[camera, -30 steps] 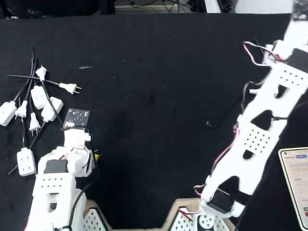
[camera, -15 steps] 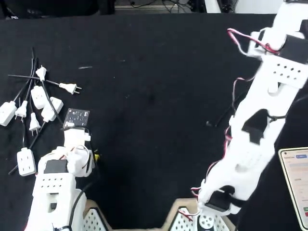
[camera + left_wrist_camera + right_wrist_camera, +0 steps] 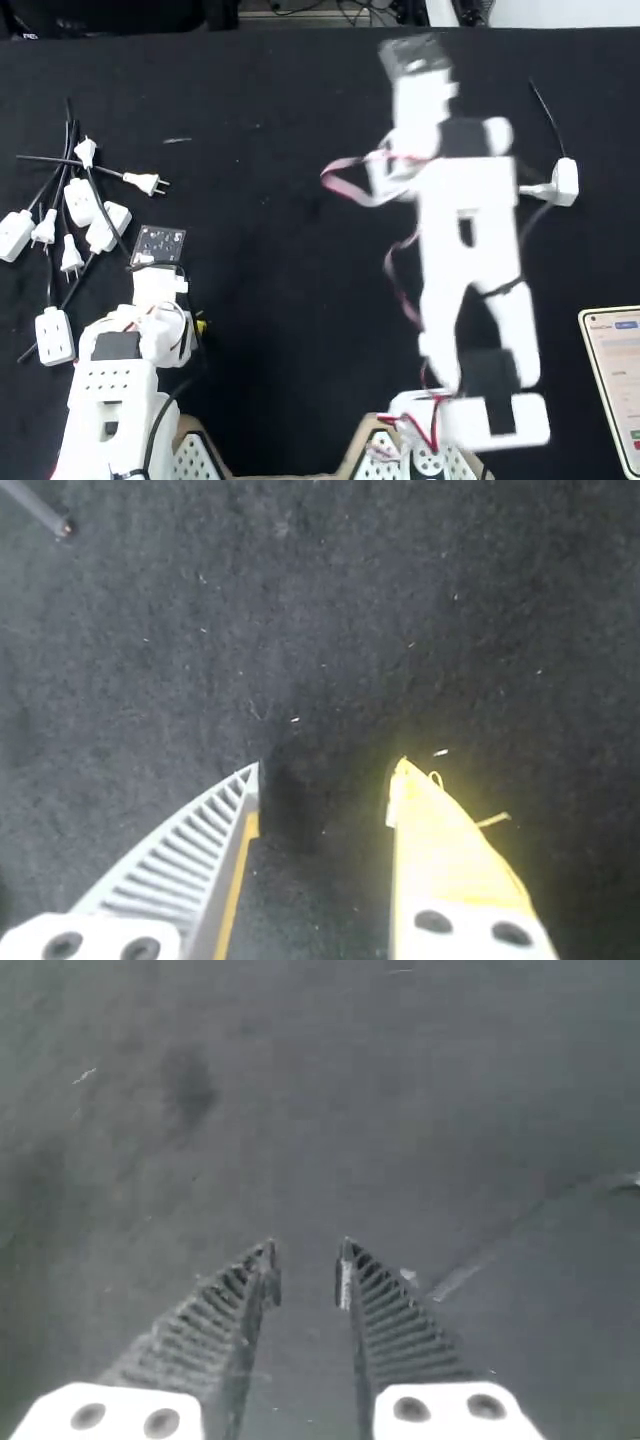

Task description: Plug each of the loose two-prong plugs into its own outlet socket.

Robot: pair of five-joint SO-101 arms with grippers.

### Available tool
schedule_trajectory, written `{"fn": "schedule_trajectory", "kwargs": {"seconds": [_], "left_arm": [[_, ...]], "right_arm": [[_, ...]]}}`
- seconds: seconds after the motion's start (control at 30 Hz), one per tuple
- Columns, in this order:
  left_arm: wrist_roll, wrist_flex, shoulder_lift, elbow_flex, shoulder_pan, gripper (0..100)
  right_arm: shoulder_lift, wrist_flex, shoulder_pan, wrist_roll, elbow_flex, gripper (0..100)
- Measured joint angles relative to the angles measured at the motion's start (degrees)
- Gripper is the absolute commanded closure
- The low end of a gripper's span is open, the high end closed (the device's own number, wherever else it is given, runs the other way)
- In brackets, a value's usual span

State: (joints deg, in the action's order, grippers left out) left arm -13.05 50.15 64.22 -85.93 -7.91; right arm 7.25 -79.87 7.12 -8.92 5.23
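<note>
A tangle of white two-prong plugs [image 3: 148,183] and white outlet sockets [image 3: 55,335] on black cords lies at the table's left edge. Another white socket piece [image 3: 564,183] with a thin black cord rests at the right. My left gripper [image 3: 322,785] rests on bare black cloth just right of that tangle, open with nothing between its fingers; its arm [image 3: 120,370] stands at the lower left. My right gripper [image 3: 306,1260] is open by a narrow gap and holds nothing. Its arm [image 3: 465,230] stretches up the middle-right, with the gripper tip [image 3: 415,55] well short of the table's back edge.
A tablet-like screen [image 3: 615,385] lies at the right edge. A black cord end [image 3: 45,510] crosses a corner of the left wrist view, and a thin cord [image 3: 520,1230] lies beside the right gripper. Black cloth [image 3: 290,250] covers the table between the arms.
The right arm has swung from the far right edge leftward to the middle of the table, uncovering the white socket piece at the right. The left arm has kept still.
</note>
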Motion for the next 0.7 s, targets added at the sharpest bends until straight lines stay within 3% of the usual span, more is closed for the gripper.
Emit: {"fn": "schedule_trajectory", "kwargs": {"seconds": [0.27, 0.53, 0.7], "left_arm": [[0.00, 0.00, 0.00, 0.00, 0.00, 78], [0.00, 0.00, 0.00, 0.00, 0.00, 78], [0.00, 0.00, 0.00, 0.00, 0.00, 78]], "right_arm": [[3.78, 20.04, 9.05, 0.00, 26.20, 91.5], [3.87, 47.82, 11.52, 0.18, 44.92, 91.4], [4.75, 56.00, 13.71, 0.18, 51.16, 91.4]]}}
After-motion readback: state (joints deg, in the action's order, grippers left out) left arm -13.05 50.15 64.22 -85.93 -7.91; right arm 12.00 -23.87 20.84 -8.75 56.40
